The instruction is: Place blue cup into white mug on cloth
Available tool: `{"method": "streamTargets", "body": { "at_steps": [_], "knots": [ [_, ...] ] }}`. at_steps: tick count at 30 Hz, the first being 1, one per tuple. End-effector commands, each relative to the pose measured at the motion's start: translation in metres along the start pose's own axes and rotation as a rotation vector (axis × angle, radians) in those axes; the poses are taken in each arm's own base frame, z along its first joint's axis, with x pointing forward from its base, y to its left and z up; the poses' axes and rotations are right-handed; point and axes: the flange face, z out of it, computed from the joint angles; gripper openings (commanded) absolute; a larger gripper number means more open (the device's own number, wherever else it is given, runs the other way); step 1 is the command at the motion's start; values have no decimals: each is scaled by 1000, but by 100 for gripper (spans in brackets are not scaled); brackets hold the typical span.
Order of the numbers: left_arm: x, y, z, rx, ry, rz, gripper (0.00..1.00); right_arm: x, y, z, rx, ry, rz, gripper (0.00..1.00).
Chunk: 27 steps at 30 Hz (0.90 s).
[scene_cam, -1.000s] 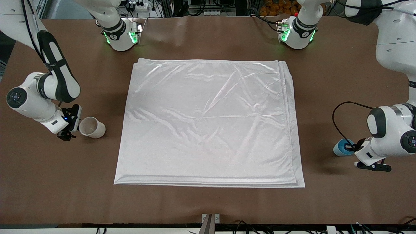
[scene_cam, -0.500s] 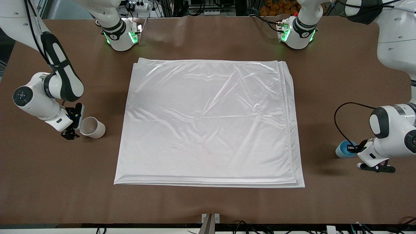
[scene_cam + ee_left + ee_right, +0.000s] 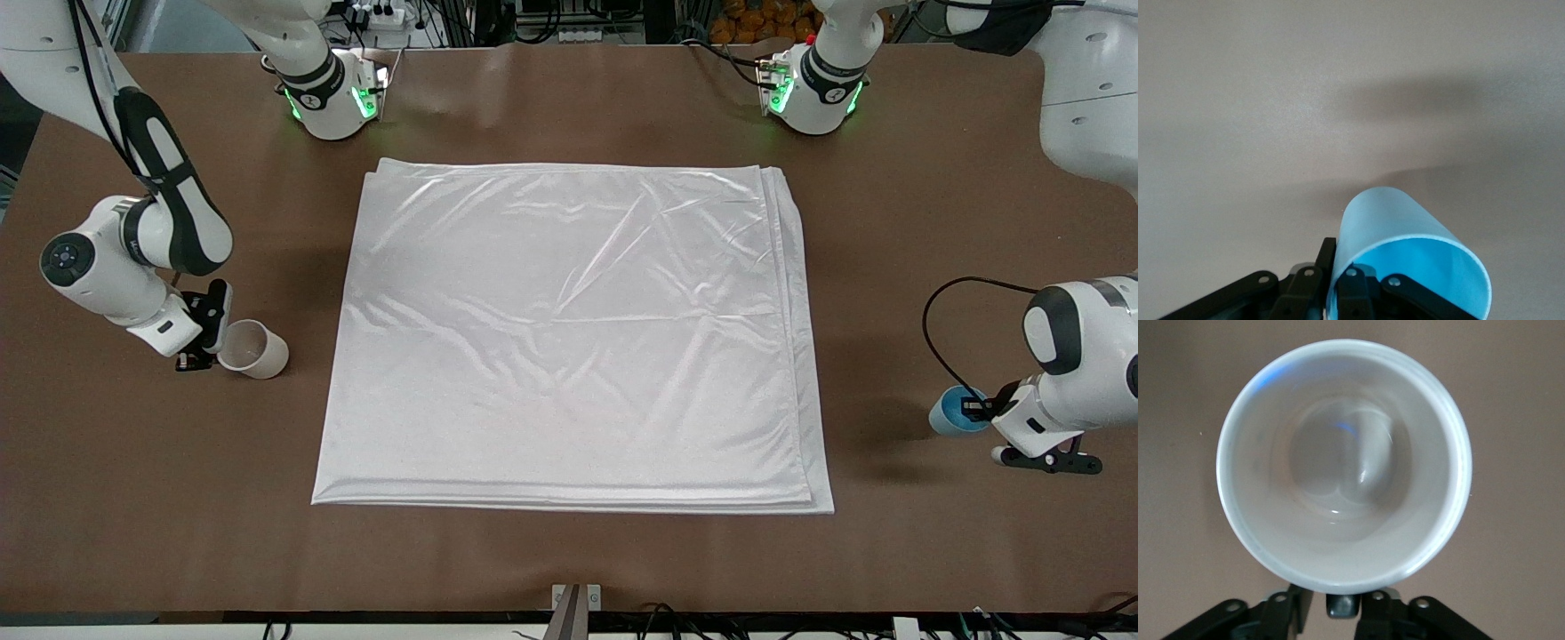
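The left gripper's (image 3: 1341, 293) fingers (image 3: 1353, 293) were clamped on the rim of the blue cup (image 3: 1405, 247), one finger inside the wall and one outside. In the front view the blue cup (image 3: 956, 412) hung from the left gripper (image 3: 980, 410), tilted and lifted over bare table (image 3: 889, 551) at the left arm's end, well apart from the cloth (image 3: 569, 329).

The right gripper's (image 3: 1341, 607) fingers (image 3: 1293, 610) stood at the rim of the white mug (image 3: 1341, 470); whether they already gripped it cannot be told. The front view showed the right gripper (image 3: 200, 342) touching the white mug (image 3: 253, 349), which sat on the table at the right arm's end, standing upright, just beside the cloth's edge but not on it.

The cloth lay flat in the middle of the table, folded in layers with slight wrinkles, with nothing on it. Both cups were off the cloth, one at each end of the table.
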Motion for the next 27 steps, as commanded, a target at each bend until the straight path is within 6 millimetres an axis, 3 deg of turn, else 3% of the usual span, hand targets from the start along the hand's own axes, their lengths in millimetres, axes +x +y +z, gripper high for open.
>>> {"method": "streamTargets", "body": {
  "at_steps": [1, 7, 12, 20, 27],
  "knots": [
    [-4, -1, -16, 10, 7, 5, 0, -4, 0, -14, -32, -7, -2, 0],
    [-6, -1, -28, 8, 3, 4, 0, -8, 3, -23, -49, -10, 17, 0],
    [-9, 0, -44, 5, -3, 0, 0, 6, 10, -50, -62, -11, 1, 0],
    [-10, 10, -61, -48, -8, -32, 0, 83, 26, -100, -57, 2, -32, 0],
    [-11, 22, -77, -96, -6, -77, 0, 155, 38, -123, -16, 9, 15, 0]
  ]
}}
